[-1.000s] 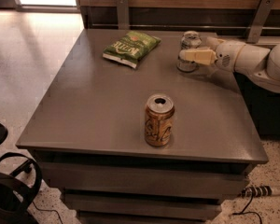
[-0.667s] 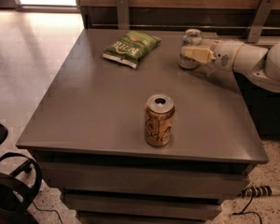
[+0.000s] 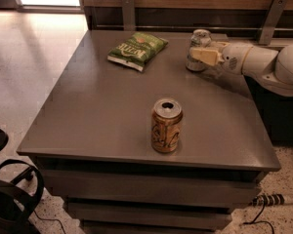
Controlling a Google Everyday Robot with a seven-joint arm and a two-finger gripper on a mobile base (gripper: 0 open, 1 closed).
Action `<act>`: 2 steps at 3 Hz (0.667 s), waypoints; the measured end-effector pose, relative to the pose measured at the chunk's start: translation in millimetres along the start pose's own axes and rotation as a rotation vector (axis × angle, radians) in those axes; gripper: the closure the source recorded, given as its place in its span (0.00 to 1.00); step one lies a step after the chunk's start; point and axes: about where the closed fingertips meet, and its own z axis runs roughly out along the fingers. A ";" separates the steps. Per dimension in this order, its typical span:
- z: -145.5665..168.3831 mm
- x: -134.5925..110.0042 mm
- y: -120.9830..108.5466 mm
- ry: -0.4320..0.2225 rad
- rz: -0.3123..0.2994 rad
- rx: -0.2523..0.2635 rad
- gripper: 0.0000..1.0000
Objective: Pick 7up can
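Observation:
The 7up can (image 3: 197, 65), silver-grey with a shiny top, is at the far right of the grey table (image 3: 102, 106). My gripper (image 3: 202, 55) reaches in from the right on a white arm (image 3: 263, 65). Its cream fingers (image 3: 204, 55) are closed around the can's middle, and the can leans slightly. The front finger hides part of the can's label.
A brown-gold can (image 3: 166, 126) stands upright near the table's front middle. A green chip bag (image 3: 137, 49) lies at the back centre. A wooden wall with metal brackets (image 3: 270, 18) runs behind the table. A black chair (image 3: 10, 194) is at the lower left.
The gripper and the 7up can have shifted slightly. The can now leans a little. The brown-gold can and chip bag have not moved.

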 end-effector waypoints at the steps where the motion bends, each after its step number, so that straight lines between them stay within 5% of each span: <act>1: 2.3 0.0 1.7 0.000 0.000 -0.004 1.00; 2: 3.8 -8.8 4.3 -0.005 -0.012 -0.039 1.00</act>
